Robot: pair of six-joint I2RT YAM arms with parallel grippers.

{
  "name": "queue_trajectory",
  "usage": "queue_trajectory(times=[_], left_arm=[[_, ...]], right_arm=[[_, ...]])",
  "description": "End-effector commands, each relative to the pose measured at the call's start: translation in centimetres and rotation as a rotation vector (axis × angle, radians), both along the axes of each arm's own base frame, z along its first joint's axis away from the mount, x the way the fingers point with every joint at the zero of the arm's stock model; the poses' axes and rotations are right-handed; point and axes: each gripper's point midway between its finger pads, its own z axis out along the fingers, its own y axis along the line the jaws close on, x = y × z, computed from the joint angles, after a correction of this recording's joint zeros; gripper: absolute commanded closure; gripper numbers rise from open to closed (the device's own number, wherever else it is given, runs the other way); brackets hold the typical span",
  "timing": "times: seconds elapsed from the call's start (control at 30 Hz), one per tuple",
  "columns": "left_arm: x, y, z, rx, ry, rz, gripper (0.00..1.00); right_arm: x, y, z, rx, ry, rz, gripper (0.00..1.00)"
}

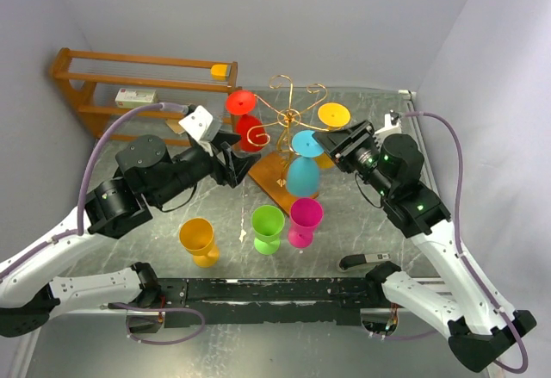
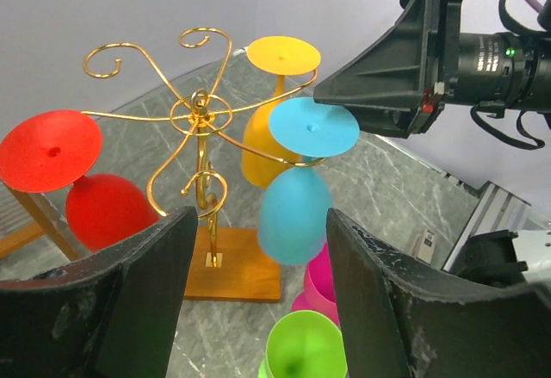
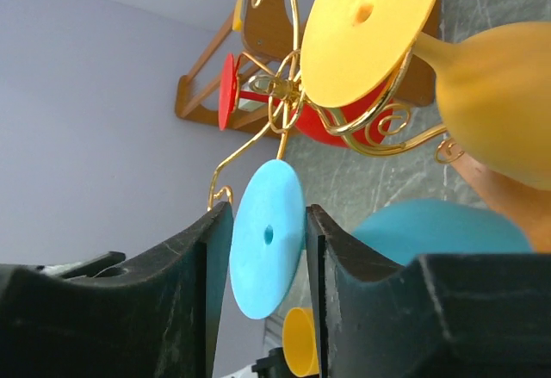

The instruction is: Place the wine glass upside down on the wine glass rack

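The gold wire rack [image 1: 290, 118] stands on its wooden base [image 1: 274, 182] mid-table. A blue wine glass [image 1: 302, 171] hangs upside down on a near arm, with its stem in a gold curl [image 2: 303, 164]. A red glass [image 1: 248, 128] and a yellow glass [image 1: 333, 116] also hang upside down. My right gripper [image 1: 325, 141] is open just right of the blue glass's foot [image 3: 267, 236]. The foot shows in the gap between the fingers, and I cannot tell if it touches them. My left gripper [image 1: 244, 164] is open and empty, left of the rack and facing it.
Three glasses stand upright on the table in front of the rack: orange [image 1: 198, 240], green [image 1: 267, 227] and magenta [image 1: 304, 220]. A brown wooden shelf unit [image 1: 86, 94] stands at the back left against the wall, with a white box [image 1: 136, 97] on it.
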Motion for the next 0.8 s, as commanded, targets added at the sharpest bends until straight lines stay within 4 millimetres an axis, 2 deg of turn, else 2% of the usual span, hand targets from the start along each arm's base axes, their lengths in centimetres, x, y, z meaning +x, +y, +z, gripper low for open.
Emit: queue_trajectory(times=[0.0,0.23,0.43,0.57,0.77], left_arm=[[-1.0,-0.6,0.5,0.0,0.045,-0.054,0.28],[-1.1,-0.8,0.0,0.012,0.073,-0.057,0.27],[-1.4,-0.4,-0.7,0.021,0.097,-0.055,0.27],[-1.9,0.0,-1.1,0.005,0.125,-0.06,0.24],[-2.7,0.8,-2.1,-0.028,0.176,-0.056,0.2]], right_arm=[[-0.6,-0.8,1.2,-0.034,-0.03,-0.018,0.56],[-1.8,-1.3,2.3,-0.026,-0.055,-0.007,0.43],[-2.8,-2.0,2.5,-0.063,-0.067,-0.002,0.42],[-4.3,-3.2,1.0,-0.141,-0.031,-0.002,0.42],[-7.2,-5.7,-3.0,-0.271,0.075,-0.011,0.42]])
